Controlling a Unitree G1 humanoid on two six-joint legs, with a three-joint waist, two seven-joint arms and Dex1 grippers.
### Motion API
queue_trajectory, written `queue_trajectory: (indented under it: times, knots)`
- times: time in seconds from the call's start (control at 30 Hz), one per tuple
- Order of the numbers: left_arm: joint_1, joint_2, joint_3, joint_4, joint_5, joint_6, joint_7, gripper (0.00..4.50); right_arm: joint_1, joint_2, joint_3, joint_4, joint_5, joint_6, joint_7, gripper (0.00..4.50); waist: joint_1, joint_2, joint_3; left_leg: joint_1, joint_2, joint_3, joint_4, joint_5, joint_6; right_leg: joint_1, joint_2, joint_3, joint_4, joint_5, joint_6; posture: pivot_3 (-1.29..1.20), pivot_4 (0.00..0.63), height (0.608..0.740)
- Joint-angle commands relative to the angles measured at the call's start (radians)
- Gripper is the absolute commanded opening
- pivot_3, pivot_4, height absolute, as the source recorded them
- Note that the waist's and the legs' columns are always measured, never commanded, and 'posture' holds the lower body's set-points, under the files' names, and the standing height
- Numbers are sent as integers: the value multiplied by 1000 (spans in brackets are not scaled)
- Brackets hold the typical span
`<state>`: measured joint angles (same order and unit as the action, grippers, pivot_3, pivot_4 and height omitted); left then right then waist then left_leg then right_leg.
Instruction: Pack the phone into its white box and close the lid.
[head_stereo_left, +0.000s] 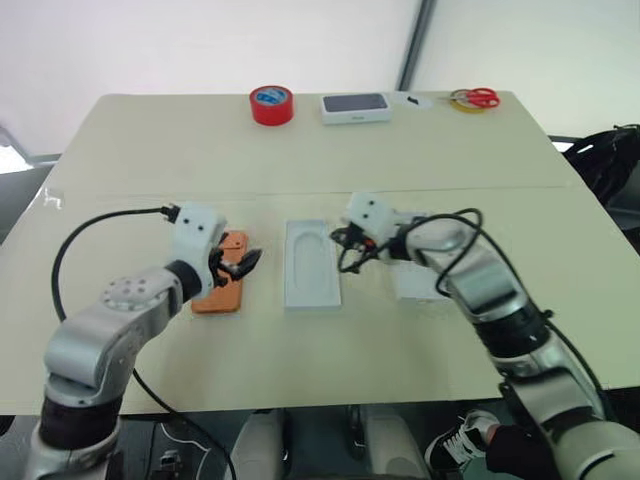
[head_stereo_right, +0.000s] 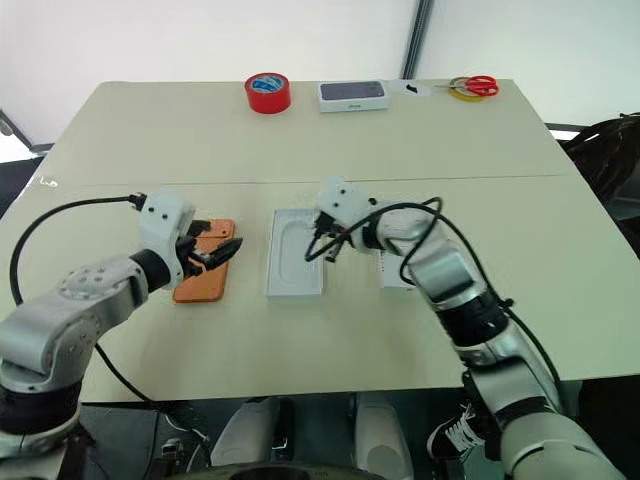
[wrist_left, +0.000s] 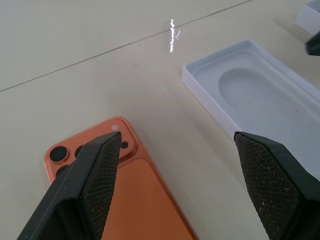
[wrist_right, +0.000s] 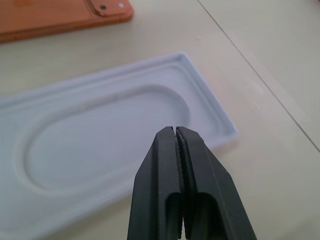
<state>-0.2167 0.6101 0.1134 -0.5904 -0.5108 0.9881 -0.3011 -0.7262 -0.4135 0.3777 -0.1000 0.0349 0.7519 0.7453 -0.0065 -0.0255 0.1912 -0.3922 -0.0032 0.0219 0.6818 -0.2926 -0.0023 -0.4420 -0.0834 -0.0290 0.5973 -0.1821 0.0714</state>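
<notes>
White insert tray (head_stereo_left: 311, 264) with an oval recess lies empty.

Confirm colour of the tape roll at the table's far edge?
Red with a blue core, tape roll; clearest in the left eye view.

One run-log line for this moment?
left end effector open above phone | right end effector shut, over white insert

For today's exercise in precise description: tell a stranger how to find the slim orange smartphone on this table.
Start at the beige table and look to its near left area, left of the flat white insert with an oval hollow. The slim orange smartphone lies flat there, under the open left gripper. Unlike the red tape roll far behind, it is a thin rounded rectangle with camera lenses at one corner.
</notes>
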Motion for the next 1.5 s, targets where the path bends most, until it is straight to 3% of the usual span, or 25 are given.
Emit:
queue_trajectory:
  times: [0.03, 0.17, 0.4, 0.8, 0.9, 0.93, 0.97, 1.17, 1.5]
  knots:
    - [66, 32, 31, -25, 13, -101, -78, 3775, -46, 53, 31, 37, -31, 35, -42, 84, 4, 0, 0, 0, 0, 0, 0, 0, 0, 0, -1, 0, 0, 0, 0, 0, 150, 732]
    - [186, 48, 70, -56, -21, -146, -157, 3775, -90, 131, 86, 178, -88, 22, -99, 84, -8, 0, 0, 0, -1, 1, 0, 0, 1, 0, -2, 0, 0, 0, 0, 0, 150, 732]
    - [285, 50, 107, -93, -54, -172, -211, 3775, -106, 169, 90, 308, -145, -36, -152, 84, -7, 0, 0, 0, -1, 1, 0, -1, 1, 0, -2, -1, 0, 0, 0, 0, 150, 732]
    - [341, 44, 141, -103, -72, -174, -216, 3775, -82, 178, 92, 286, -198, -93, -182, 84, -8, 0, 0, 0, 0, 0, 0, -1, 1, 0, -1, -1, 0, 0, 1, 0, 150, 732]
    - [283, -27, 247, -34, -154, -75, -111, 3775, -77, 185, 73, 189, -154, -111, -127, 84, -6, 1, 0, 0, 0, 0, 0, -1, 1, 0, 0, -1, 0, 0, 1, 0, 150, 732]
    - [260, -46, 276, -14, -174, -47, -78, 4303, -77, 188, 71, 167, -145, -110, -113, 0, -7, 1, 0, 0, 0, 0, 0, -1, 1, 0, 0, -1, 0, 1, 1, 0, 150, 732]
    - [236, -56, 301, 12, -174, -21, -45, 4482, -78, 193, 76, 142, -137, -94, -99, 0, -7, 0, 0, 0, 0, 0, 0, -1, 1, 0, 0, -1, 0, 2, 3, 0, 150, 732]
    - [84, -112, 383, 138, -190, 178, 133, 4482, -87, 267, 128, 91, -120, -39, -65, 0, -8, 0, 0, 1, 0, -1, 0, -1, 1, 0, 2, -2, 2, 2, 4, 0, 150, 732]
    - [-76, -195, 370, 246, -228, 460, 184, 4482, -167, 432, 205, 335, -156, 3, -98, 0, -5, 0, -1, 1, -1, -2, 0, 0, 0, 1, 1, -2, 2, 3, 4, 0, 150, 732]
